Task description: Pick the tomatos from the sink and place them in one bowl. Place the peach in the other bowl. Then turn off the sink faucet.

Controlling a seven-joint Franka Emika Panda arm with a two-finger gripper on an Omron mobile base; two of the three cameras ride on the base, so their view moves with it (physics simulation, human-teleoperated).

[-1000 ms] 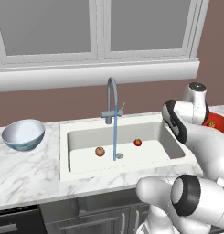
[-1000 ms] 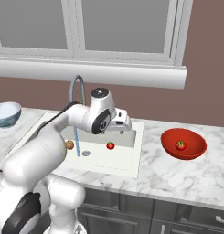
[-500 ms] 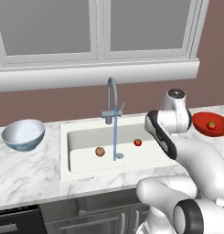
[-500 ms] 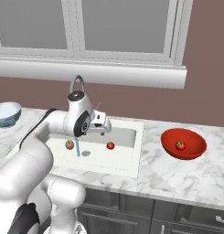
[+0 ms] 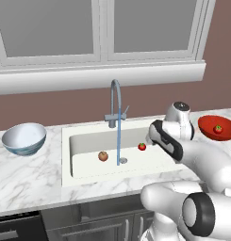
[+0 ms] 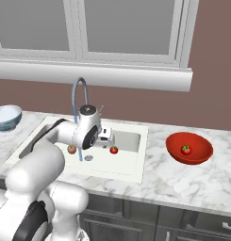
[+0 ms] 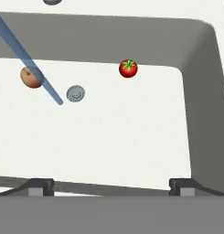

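Note:
One tomato [image 7: 128, 68] lies on the white sink [image 7: 200, 91] floor at the right, below and ahead of my open, empty gripper [image 7: 111, 186]. The peach [image 7: 31, 77] rests left of the round drain [image 7: 76, 93]. From the right base view, my gripper [image 6: 106, 137] hangs over the basin just above the tomato [image 6: 114, 150]. A second tomato [image 6: 185, 149] sits in the red bowl [image 6: 202, 153] on the right counter. The white and pale blue bowl [image 5: 24, 138] stands left of the sink [image 5: 65, 155]. The faucet [image 5: 116, 103] pours a blue stream of water.
The water stream [image 7: 29, 59] falls between the peach and the drain. A window sill [image 5: 103, 77] runs along the wall behind the faucet. Marble counter [image 6: 183, 183] stretches on both sides of the sink.
My arm has swung left from beside the red bowl to over the right part of the sink. The gripper has stayed open. The fruits have not moved.

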